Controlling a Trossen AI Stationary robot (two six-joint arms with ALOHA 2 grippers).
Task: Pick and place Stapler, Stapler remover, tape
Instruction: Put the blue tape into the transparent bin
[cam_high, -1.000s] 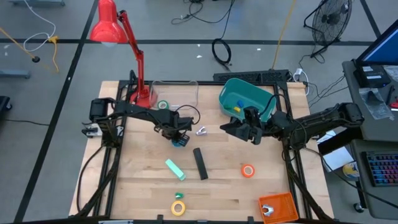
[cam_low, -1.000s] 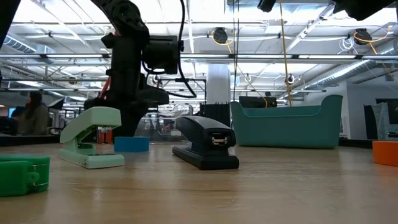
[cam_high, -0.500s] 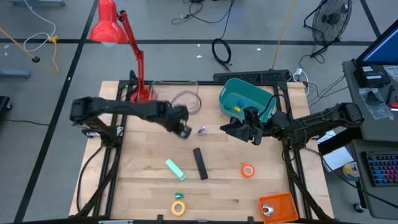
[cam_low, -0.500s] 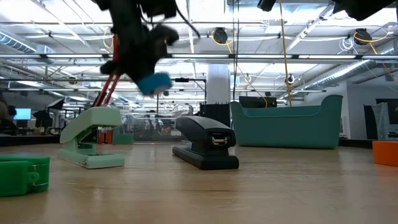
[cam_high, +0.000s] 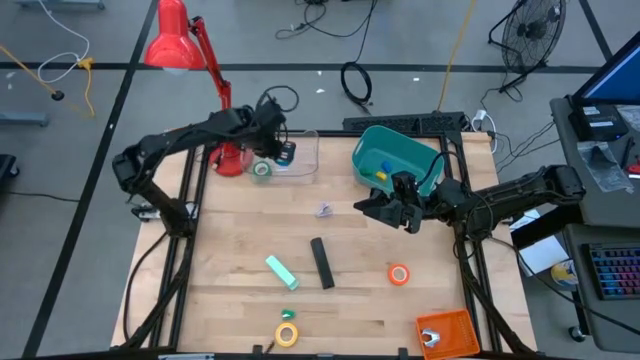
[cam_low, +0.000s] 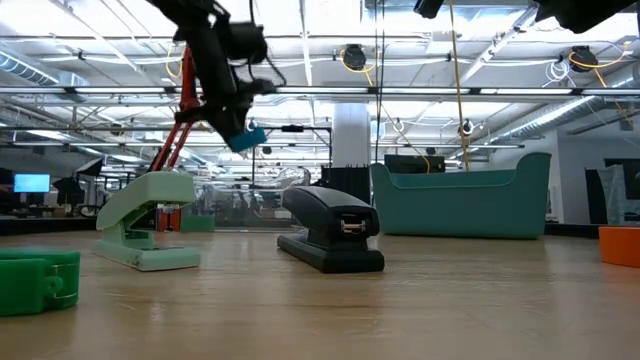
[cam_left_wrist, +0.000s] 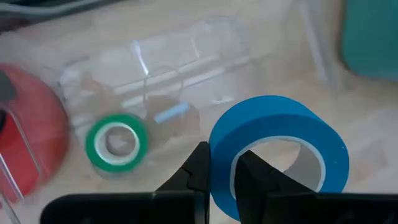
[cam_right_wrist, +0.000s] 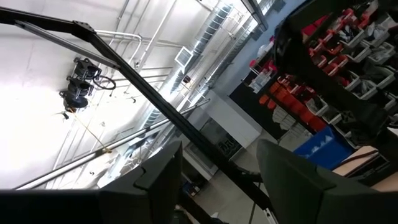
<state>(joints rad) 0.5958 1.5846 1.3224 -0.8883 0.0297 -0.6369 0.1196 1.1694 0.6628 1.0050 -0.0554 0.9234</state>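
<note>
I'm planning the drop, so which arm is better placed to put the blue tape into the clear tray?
Left. The left gripper already holds the blue tape above the clear tray, beside the green tape. The right gripper waits by the teal bin.

Two dark, slim jointed arms trail looping black cables, each ending in a black two-fingered claw.

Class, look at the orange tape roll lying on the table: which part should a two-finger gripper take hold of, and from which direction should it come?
The orange tape roll lies flat on the table with its hole facing up and bare wood around it. Probably best to come straight down from above and pinch one wall of the ring, one finger in the hole and one outside. Closing across the whole ring should work too.
</note>
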